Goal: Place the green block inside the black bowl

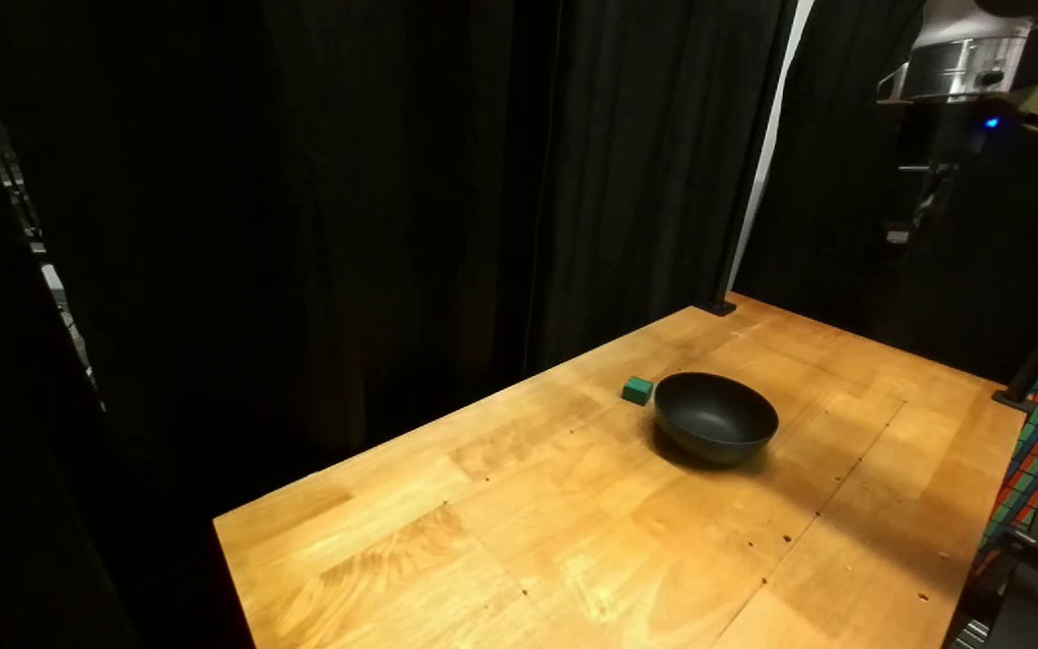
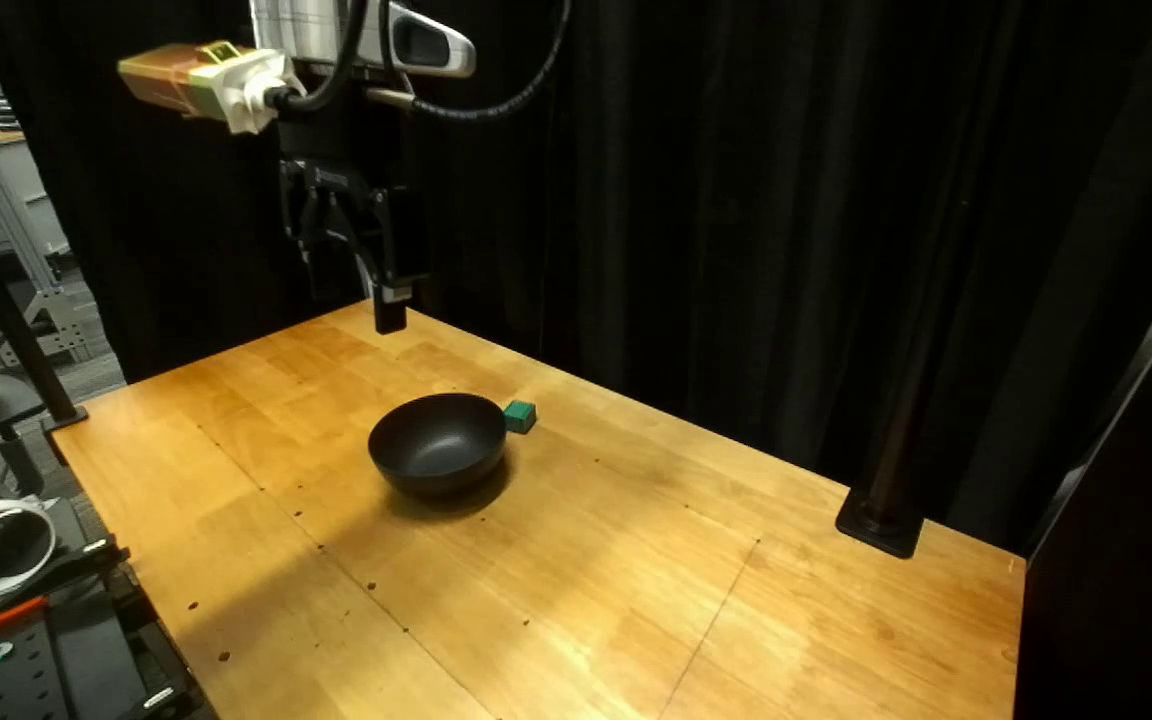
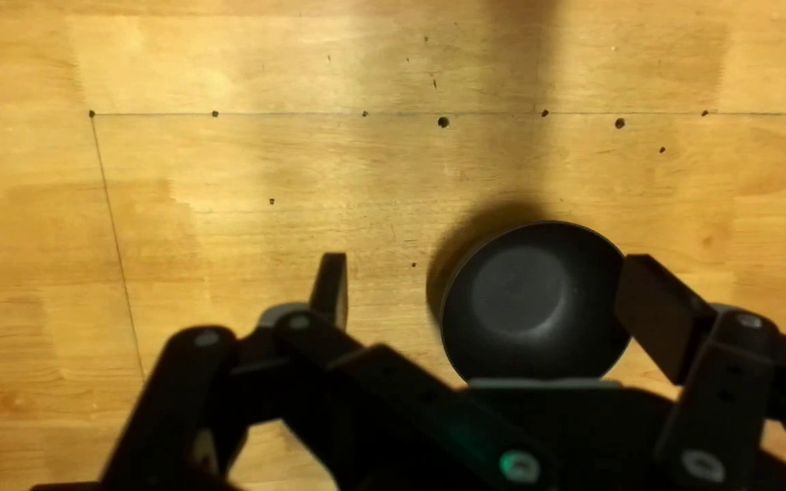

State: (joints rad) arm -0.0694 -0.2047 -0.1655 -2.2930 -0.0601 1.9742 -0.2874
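Wooden table (image 2: pixel 576 560): green block (image 2: pixel 520 417) beside black bowl (image 2: pixel 437 446), both below the spread pincer (image 3: pixel 488 286).

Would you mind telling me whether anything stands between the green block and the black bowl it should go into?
The green block sits on the table beside the black bowl, with nothing visible between them. Only the bowl's wall stands in the way, so the block probably needs lifting over it.

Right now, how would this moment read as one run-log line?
green block: on table, beside black bowl | tool: open, empty, above table | placing: not yet done
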